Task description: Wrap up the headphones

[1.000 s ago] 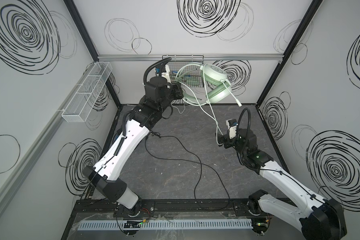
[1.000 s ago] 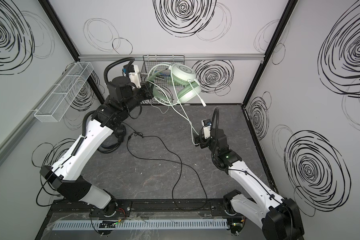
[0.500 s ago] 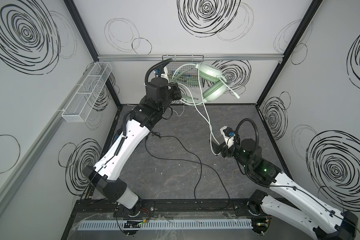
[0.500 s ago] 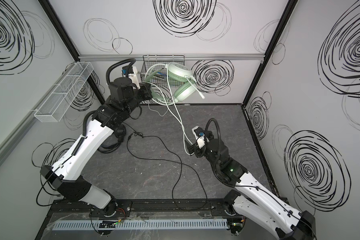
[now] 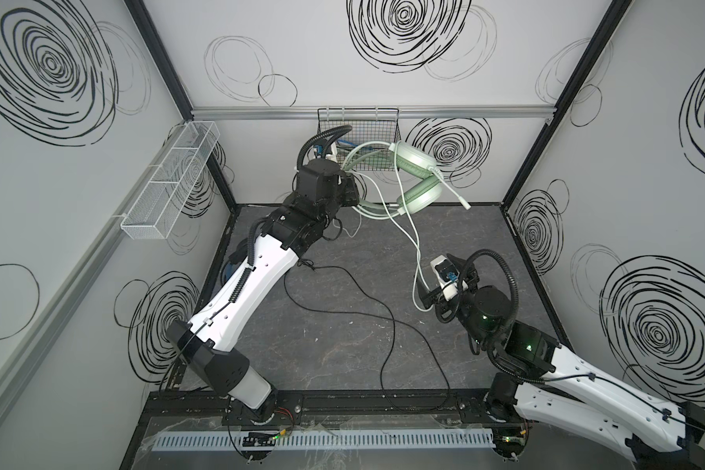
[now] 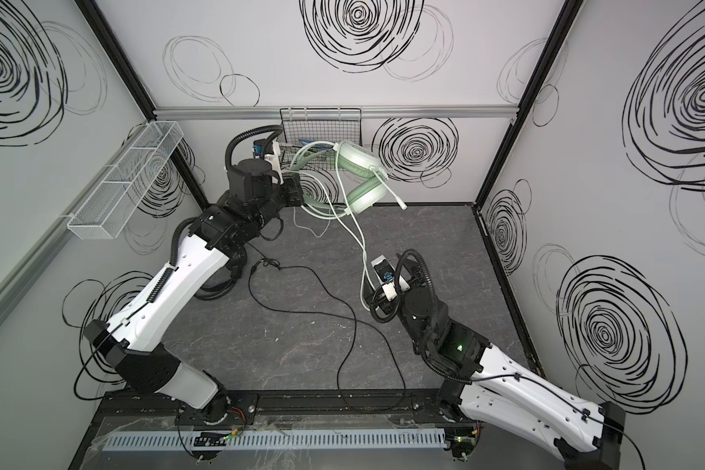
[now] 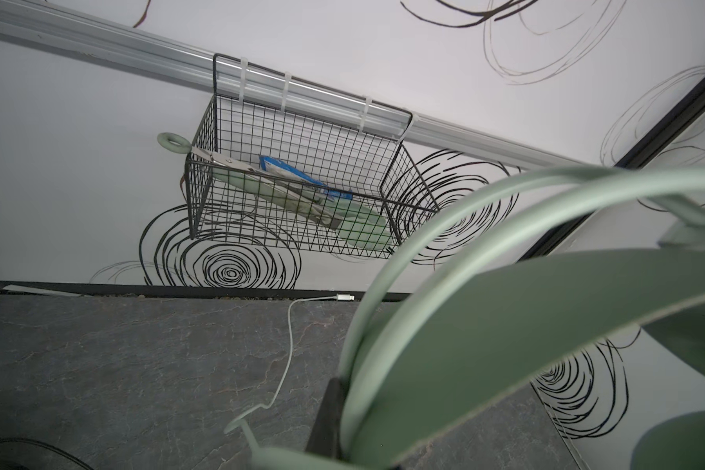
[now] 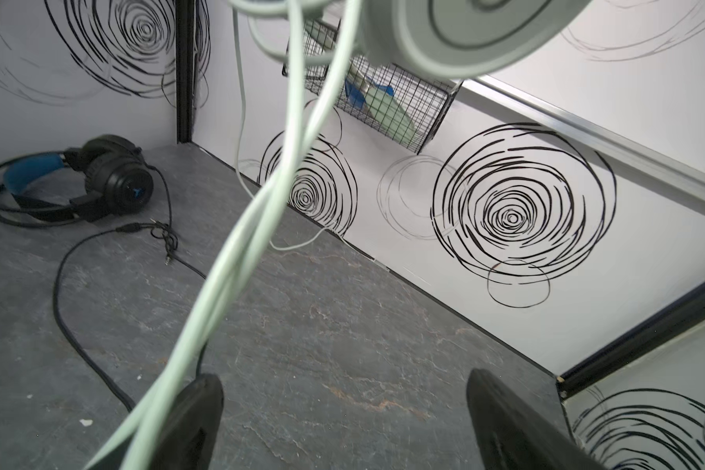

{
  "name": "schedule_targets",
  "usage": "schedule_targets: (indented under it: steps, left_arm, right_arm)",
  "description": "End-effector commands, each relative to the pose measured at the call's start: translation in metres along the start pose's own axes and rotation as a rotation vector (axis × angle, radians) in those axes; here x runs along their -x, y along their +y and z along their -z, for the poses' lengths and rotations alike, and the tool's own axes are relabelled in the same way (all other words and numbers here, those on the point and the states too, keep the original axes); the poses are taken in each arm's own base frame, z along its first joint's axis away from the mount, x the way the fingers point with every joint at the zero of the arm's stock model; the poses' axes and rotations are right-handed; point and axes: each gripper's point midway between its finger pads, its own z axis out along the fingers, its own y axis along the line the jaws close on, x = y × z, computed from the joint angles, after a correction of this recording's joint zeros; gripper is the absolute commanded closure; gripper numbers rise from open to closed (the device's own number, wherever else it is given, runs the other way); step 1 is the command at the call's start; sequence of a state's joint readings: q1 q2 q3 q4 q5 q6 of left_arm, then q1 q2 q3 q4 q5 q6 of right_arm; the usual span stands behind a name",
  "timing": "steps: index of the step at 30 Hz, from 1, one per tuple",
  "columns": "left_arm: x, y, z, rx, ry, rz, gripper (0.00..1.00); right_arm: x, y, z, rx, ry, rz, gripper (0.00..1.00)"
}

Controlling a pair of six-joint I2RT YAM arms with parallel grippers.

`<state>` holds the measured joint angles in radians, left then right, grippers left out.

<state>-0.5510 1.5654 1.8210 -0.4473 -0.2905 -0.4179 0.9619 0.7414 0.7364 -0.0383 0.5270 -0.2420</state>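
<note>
Headphones in pale mint-green plastic with boom mic (image 5: pixel 418 179) hang aloft by headband, clamped in fully closed left gripper (image 5: pixel 353 191), beside black wire wall basket (image 5: pixel 359 130). Right gripper (image 8: pixel 340 378) jaws spread wide, pinching nothing; white cord (image 8: pixel 237 264) drapes against one finger. Black over-ear headphones with blue headband padding (image 8: pixel 115 179) lie on grey floor by left arm.

Left arm (image 5: pixel 257 276) reaches up and far back, wrist raised, left gripper (image 5: pixel 353 191) clamped tight on the band of the mint headset (image 5: pixel 414 160). Right arm (image 5: pixel 587 401) sits lower, elbow bent, right gripper (image 8: pixel 342 427) nearly level, jaws spread wide.
</note>
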Motion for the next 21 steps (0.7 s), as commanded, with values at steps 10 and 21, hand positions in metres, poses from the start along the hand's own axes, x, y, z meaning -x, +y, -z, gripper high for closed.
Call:
schedule_targets:
  steps: [10, 21]
  left_arm:
    - [0.015, -0.012, 0.019, -0.069, -0.102, 0.067, 1.0]
    - [0.008, -0.013, 0.023, -0.072, -0.093, 0.069, 1.0]
  right_arm:
    - [0.022, 0.008, 0.004, 0.156, -0.031, -0.239, 0.03]
    - [0.059, -0.012, 0.007, 0.145, -0.218, -0.236, 0.03]
